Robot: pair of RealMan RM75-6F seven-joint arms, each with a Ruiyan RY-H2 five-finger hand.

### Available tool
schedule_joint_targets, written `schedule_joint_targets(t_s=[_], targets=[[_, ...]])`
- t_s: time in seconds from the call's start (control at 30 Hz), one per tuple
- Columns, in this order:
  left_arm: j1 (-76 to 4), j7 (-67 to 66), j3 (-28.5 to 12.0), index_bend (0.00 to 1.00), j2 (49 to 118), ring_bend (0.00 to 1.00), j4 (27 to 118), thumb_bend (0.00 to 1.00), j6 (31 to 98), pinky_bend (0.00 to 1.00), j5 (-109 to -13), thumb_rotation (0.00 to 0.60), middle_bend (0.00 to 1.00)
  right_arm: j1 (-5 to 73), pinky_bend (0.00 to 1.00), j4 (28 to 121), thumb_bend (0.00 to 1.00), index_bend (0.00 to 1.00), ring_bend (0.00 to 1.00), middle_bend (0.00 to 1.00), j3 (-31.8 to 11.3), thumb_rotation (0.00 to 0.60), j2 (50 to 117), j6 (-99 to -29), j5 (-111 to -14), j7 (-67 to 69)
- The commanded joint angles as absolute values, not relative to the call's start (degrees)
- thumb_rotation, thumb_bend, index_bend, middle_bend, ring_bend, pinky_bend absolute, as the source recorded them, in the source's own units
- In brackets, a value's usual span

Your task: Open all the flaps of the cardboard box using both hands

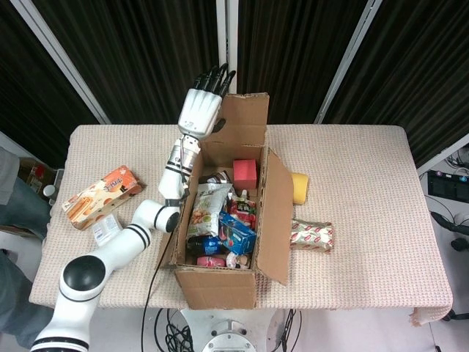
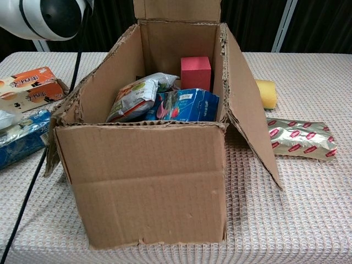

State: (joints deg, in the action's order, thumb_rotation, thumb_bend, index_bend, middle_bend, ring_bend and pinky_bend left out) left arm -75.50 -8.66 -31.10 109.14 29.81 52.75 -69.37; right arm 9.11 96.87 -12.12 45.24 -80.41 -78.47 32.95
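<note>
Cardboard box (image 1: 227, 279) sits at the near middle of the table (image 1: 366, 183), its top open. The far flap (image 1: 245, 116) stands upright at the back edge, the right flap (image 2: 250, 121) hangs outward and down along the right side, and the left flap (image 2: 91, 91) leans outward at a slant. The near flap is folded down against the front wall, as far as the head view shows.

Inside lie a red carton (image 2: 196, 71), a blue packet (image 2: 184, 105) and a pale snack bag (image 2: 135, 98), packed close together with smaller items.

The left hand (image 1: 203, 106) is raised at the left edge of the far flap, fingers (image 1: 212, 76) extended and close together, pointing up and away; it holds nothing, and whether it touches the flap I cannot tell. Only part of its arm shows in the chest view. The right hand appears in neither view.

Left of the box on the table lie an orange biscuit box (image 1: 101, 195), a small clear wrapped pack (image 1: 107, 229) and a blue packet at the edge (image 2: 22, 140). To the right lie a yellow sponge (image 1: 299, 187) and a silver-and-red wrapped bar (image 1: 313, 235).
</note>
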Motion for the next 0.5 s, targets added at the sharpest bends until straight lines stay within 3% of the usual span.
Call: schedule_joint_targets(t_s=[0.03, 0.17, 0.27, 0.5], targets=[[-76.7, -5.4, -29.3, 0.0, 111.2, 0.04, 26.0, 0.19, 52.6, 0.18, -69.3, 0.6, 0.0, 9.0, 0.0, 96.3, 0.04, 0.0, 0.0, 0.0, -12.2, 0.6, 45.1, -80.2, -78.3, 33.6], [-73.5, -3.9, -26.9, 0.0, 109.0, 0.04, 29.4, 0.19, 57.5, 0.18, -71.3, 0.6, 0.0, 9.4, 0.0, 95.9, 0.04, 0.0, 0.0, 0.0, -12.2, 0.6, 45.3, -79.5, -78.7, 34.0], [-69.1, -4.0, -25.6, 0.0, 105.1, 0.04, 37.7, 0.17, 61.2, 0.18, -71.8, 0.6, 0.0, 9.7, 0.0, 95.9, 0.04, 0.0, 0.0, 0.0, -12.1, 0.6, 45.6, -79.3, -79.4, 33.6], [-51.3, -13.8, -19.3, 0.0, 83.7, 0.04, 78.7, 0.15, 65.4, 0.18, -68.3, 0.6, 0.0, 9.3, 0.0, 95.6, 0.05, 0.0, 0.0, 0.0, -11.1, 0.6, 46.9, -80.5, -81.0, 30.0]])
